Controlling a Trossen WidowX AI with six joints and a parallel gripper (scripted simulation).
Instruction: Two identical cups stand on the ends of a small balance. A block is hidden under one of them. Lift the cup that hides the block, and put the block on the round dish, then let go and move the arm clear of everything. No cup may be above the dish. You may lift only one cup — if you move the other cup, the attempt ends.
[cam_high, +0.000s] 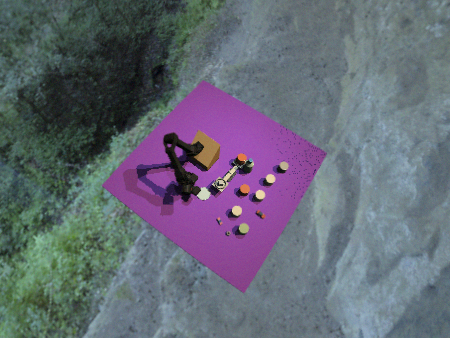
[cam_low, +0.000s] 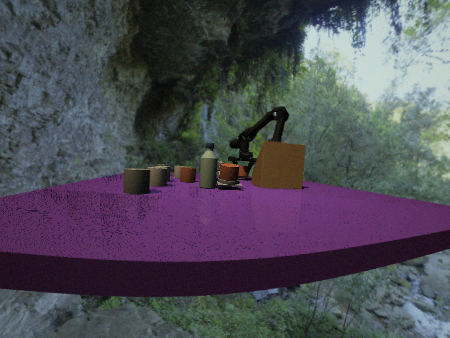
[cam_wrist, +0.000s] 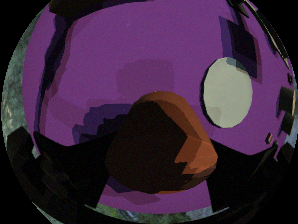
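Note:
My gripper (cam_high: 187, 192) (cam_low: 243, 166) (cam_wrist: 161, 138) is shut on an orange-red cup (cam_low: 243, 172) (cam_wrist: 197, 152), low beside the round dish; whether the cup touches the table I cannot tell. The pale round dish (cam_high: 203, 194) (cam_wrist: 227, 95) shows no cup or block on it. The balance (cam_high: 230, 174) has an orange-red cup (cam_high: 241, 157) (cam_low: 229, 172) on its far end. Its near end (cam_high: 220, 184) has no cup; a dark-edged shape shows there, too small to tell whether it is the block. The inside of the held cup is hidden.
A big orange-brown box (cam_high: 205, 150) (cam_low: 280, 165) stands beside the arm. A bottle (cam_high: 248, 166) (cam_low: 208, 170) stands close to the far cup. Another orange-red cylinder (cam_high: 244, 189) (cam_low: 188, 174), several pale cylinders and small pieces (cam_high: 260, 214) stand or lie beyond the balance.

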